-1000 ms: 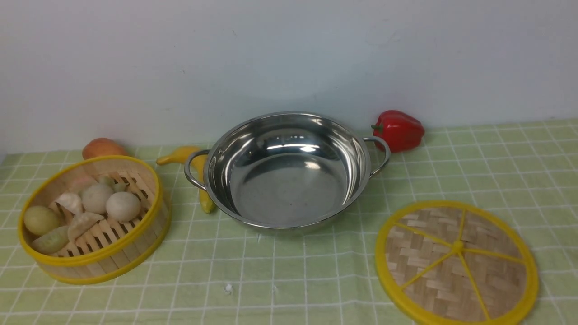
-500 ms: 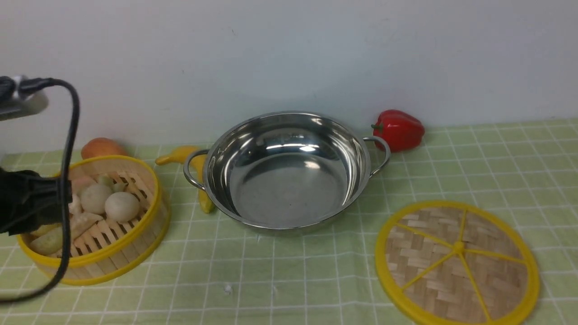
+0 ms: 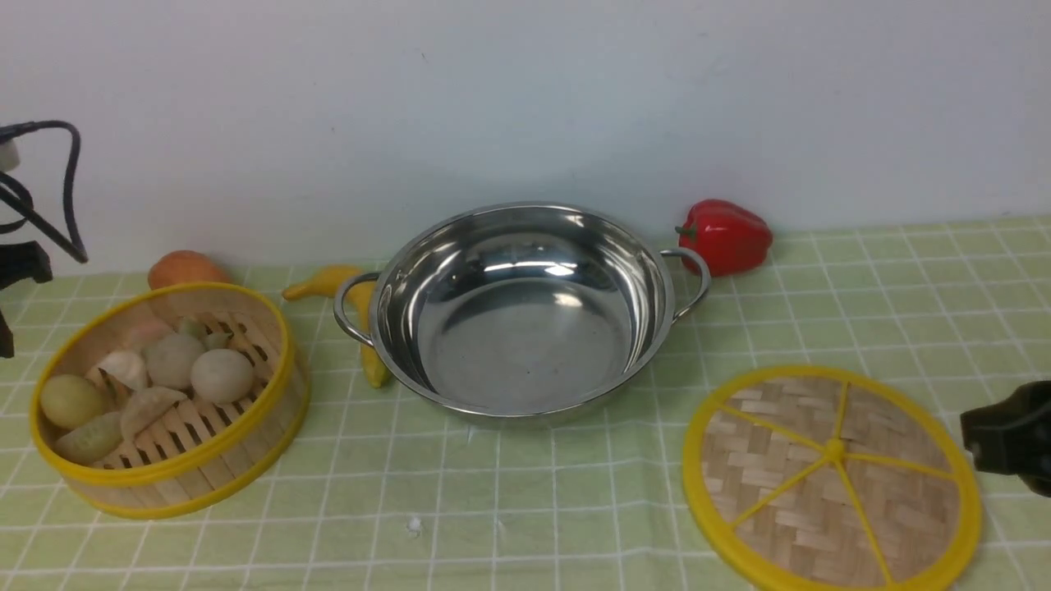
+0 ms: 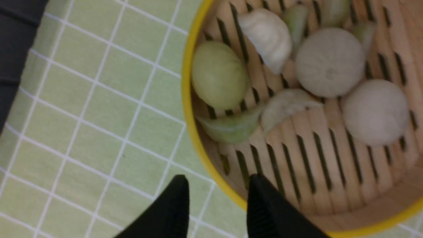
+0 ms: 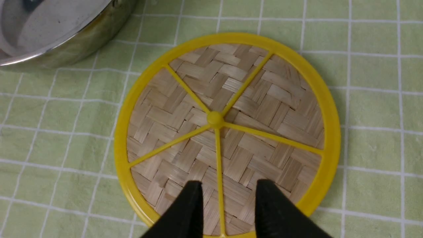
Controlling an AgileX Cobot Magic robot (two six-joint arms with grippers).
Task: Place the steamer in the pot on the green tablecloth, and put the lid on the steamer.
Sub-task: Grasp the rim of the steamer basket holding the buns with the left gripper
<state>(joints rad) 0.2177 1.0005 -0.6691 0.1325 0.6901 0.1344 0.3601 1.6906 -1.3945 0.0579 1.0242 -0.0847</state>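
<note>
The steamer (image 3: pixel 284 353), a bamboo-slat basket with yellow rims, stands at the left on the green tablecloth (image 3: pixel 534 509). The shiny pot (image 3: pixel 525 328) sits empty in the middle. At the right the woven lid (image 3: pixel 829 476) lies flat on the cloth. In the left wrist view my left gripper (image 4: pixel 218 180) is open above the steamer's yellow rim (image 4: pixel 187 82), one finger inside and one outside. My right gripper (image 5: pixel 229 183) is open above the lid (image 5: pixel 251 99), near its edge, with a yellow spoke between the fingers. Neither gripper holds anything.
Buns and dumplings (image 3: pixel 222 375) lie in the steamer. A red pepper (image 3: pixel 727 236), a banana (image 3: pixel 328 281) and an orange fruit (image 3: pixel 185 269) sit behind, near the wall. My left arm's cable (image 3: pixel 70 189) shows at the left edge, my right arm's black body (image 3: pixel 1010 439) at the right.
My left arm, which covered the steamer's left side half a second ago, now shows only at the left edge. My right arm has come into view beside the lid.
</note>
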